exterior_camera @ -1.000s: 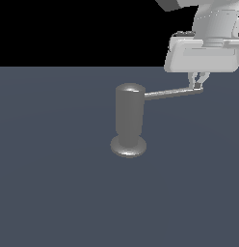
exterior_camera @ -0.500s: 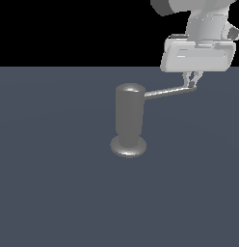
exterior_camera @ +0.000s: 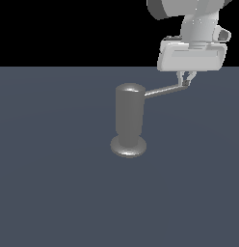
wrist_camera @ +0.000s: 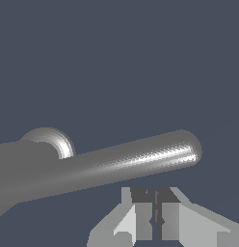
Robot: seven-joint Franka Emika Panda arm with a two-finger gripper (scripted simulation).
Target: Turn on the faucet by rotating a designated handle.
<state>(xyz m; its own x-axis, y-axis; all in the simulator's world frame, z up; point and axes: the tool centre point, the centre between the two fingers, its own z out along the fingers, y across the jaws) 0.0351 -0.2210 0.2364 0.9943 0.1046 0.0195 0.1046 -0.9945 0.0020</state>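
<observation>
The faucet point(exterior_camera: 129, 116) is a grey upright cylinder on a round flared base, standing mid-scene in the exterior view. Its handle point(exterior_camera: 162, 90), a slim rod, sticks out from the upper part toward the exterior view's right. My gripper point(exterior_camera: 186, 82) hangs from above with its fingertips against the rod's rounded tip. In the wrist view the handle point(wrist_camera: 131, 161) runs across the picture, and the faucet body point(wrist_camera: 15, 169) fills one edge. The gripper point(wrist_camera: 153, 214) is shut, its fingers point(wrist_camera: 140, 212) pressed nearly together beside the rod with nothing held between them.
The faucet stands on a flat dark blue-grey floor point(exterior_camera: 59, 193). The white gripper body point(exterior_camera: 191, 55) and the arm above it hang over the handle's tip.
The gripper has moved toward the exterior view's left and a little up the picture. The handle's tip has swung with it, so the rod looks shorter and steeper.
</observation>
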